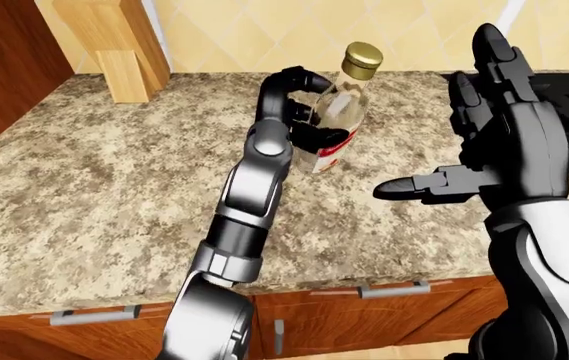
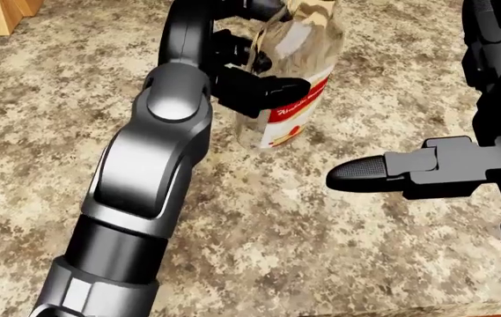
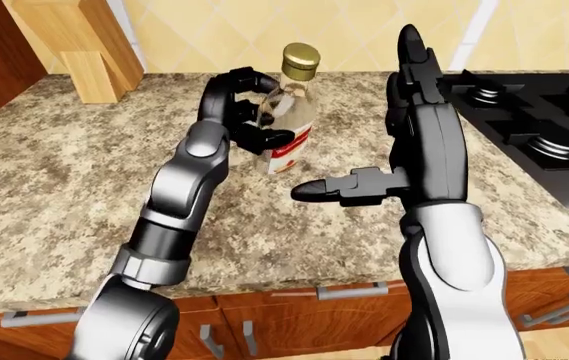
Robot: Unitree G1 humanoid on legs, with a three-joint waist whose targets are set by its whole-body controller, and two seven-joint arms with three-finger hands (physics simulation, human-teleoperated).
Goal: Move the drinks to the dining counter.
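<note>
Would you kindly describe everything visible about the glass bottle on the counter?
The bottle is clear glass with a gold screw cap and a red and white label low on its body. It looks tilted, its cap leaning toward the right of the left-eye view, its base at or just above the speckled granite counter. The left hand wraps its dark fingers round the body from the left. The right hand stands open to the right, not touching it.
</note>
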